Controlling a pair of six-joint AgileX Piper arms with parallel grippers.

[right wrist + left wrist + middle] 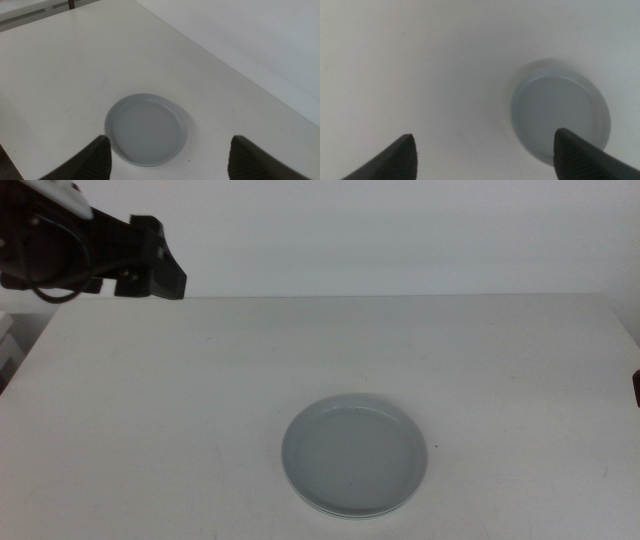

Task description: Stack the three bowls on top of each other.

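grey bowl point(355, 455) tops nested stack | left claw point(485, 155) agape | right claw point(170, 157) agape

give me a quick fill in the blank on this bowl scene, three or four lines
1. The top bowl of the stack is light ____ in colour.
2. The stack sits on a ____ table.
3. The left gripper has its jaws ____, holding nothing.
4. In the middle view the left arm is raised at the picture's upper ____ corner.
The right gripper waits with jaws apart.

Missing words: grey; white; open; left
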